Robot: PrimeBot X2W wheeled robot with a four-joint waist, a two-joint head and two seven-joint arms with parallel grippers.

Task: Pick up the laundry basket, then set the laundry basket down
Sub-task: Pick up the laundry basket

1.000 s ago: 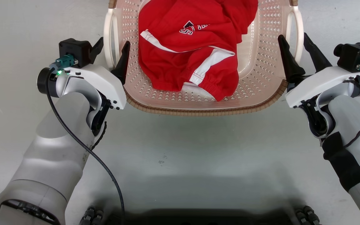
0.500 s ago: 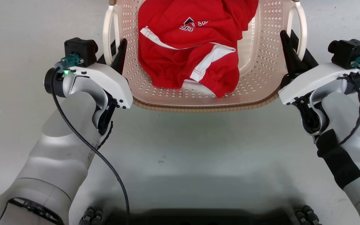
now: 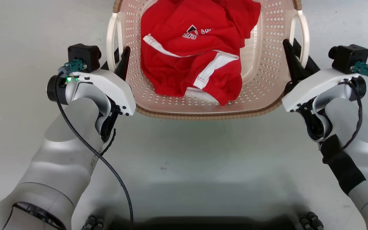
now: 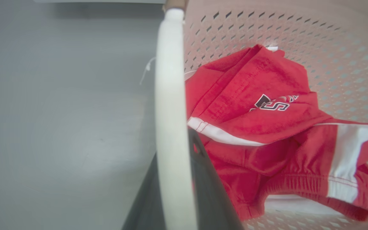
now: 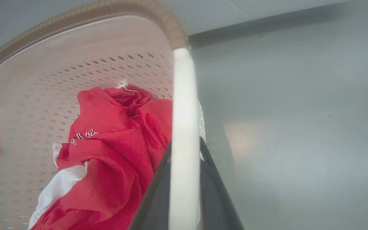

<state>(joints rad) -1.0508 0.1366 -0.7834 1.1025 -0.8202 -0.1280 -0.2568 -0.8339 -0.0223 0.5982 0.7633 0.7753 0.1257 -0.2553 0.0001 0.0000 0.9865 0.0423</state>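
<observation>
Left fingers (image 3: 125,62), right fingers (image 3: 291,60) clamp one laundry basket's (image 3: 203,114) two handles (image 3: 108,38)

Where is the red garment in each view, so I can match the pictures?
Head view: red garment at top centre, lying inside the laundry basket.
Left wrist view: garment right of centre, just right of the basket's left handle.
Right wrist view: garment at lower left, just left of the basket's right handle.
Shared landmark: the dark-and-white logo on the garment, seen in all three.
</observation>
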